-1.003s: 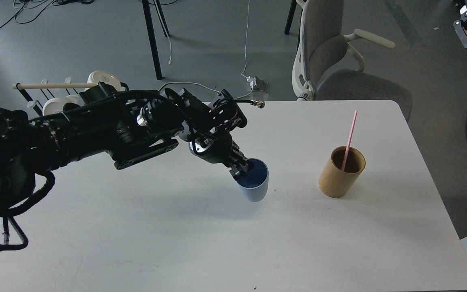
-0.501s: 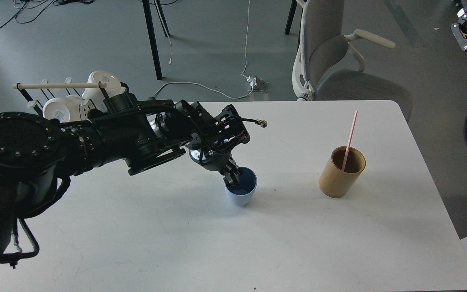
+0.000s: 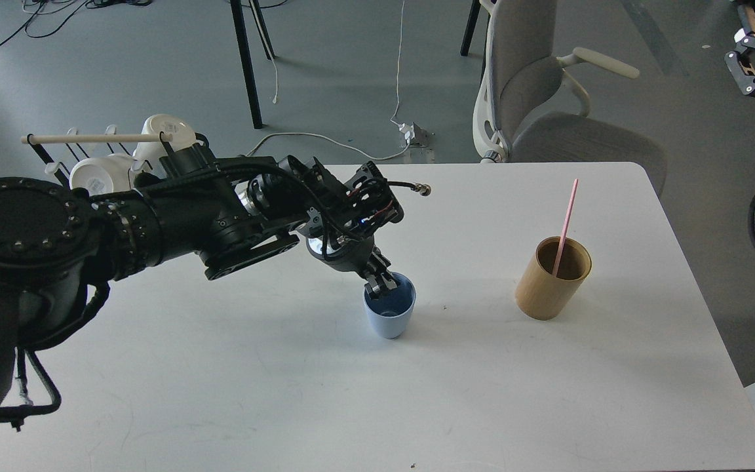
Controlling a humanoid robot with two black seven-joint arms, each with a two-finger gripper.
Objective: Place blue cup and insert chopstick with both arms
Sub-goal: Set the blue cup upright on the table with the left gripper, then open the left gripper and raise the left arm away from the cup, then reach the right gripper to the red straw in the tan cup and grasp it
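The blue cup stands upright on the white table, near the middle. My left gripper hangs just over the cup's back-left rim, and its fingers look parted but still at the rim. A pink chopstick stands tilted in a brown wooden cup to the right of the blue cup. My right arm and gripper are mostly out of view.
A rack with white cups and a wooden rod stands off the table's back left corner, behind my left arm. A grey office chair stands behind the table's far edge.
My left arm brought the tilted blue cup left and down and set it upright on the table. The gripper has now opened at the rim while the cup stays put.
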